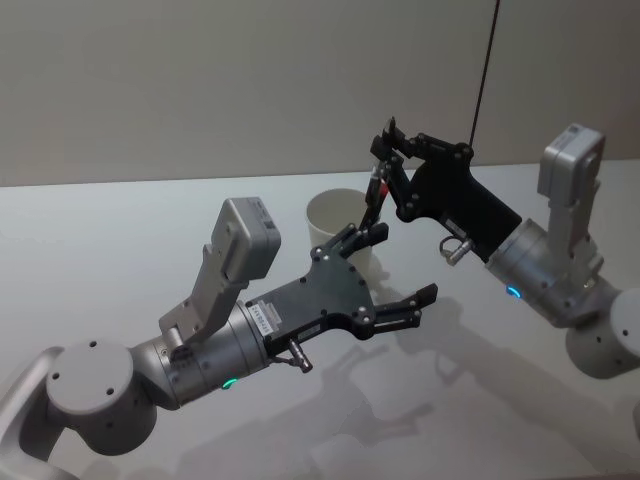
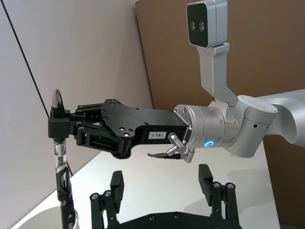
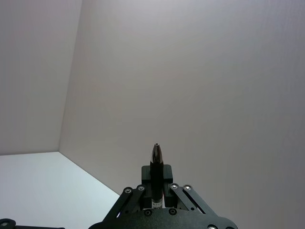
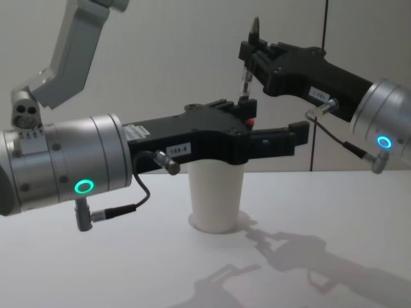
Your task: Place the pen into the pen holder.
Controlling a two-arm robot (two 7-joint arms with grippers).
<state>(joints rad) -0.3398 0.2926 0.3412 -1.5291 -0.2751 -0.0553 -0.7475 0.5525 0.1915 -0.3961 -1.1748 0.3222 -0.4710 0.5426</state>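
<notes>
Your right gripper (image 1: pixel 385 160) sits in the upper middle of the head view, clenched on the pen (image 1: pixel 375 195), which hangs roughly upright with its tip pointing up and its lower end reaching down toward the cup (image 1: pixel 335 222). In the left wrist view the same gripper (image 2: pixel 57 128) shows at the left of the frame, its fingers pinching the pen (image 2: pixel 59 157) high on the barrel, so most of the pen hangs below the grip. The right wrist view shows the pen's tip (image 3: pixel 157 160) standing up between the fingers at the bottom centre. The cup stands upright on the table (image 1: pixel 100 230), at the centre of the head view and in the lower middle of the chest view (image 4: pixel 216 192). Your left gripper (image 1: pixel 385 275) is spread wide and holds nothing; in the chest view it (image 4: pixel 276 135) reaches across just in front of the cup's rim, so that view hides the cup's mouth. You are, as I judge it, at the end of the carry-and-align step: the pen is held above the cup but not yet inside. Whether its lower end is over the mouth or just beside the rim cannot be told here. The next move is simply letting go of the pen where it is; keep it clear of the left fingers, which sit close to the pen's path.
</notes>
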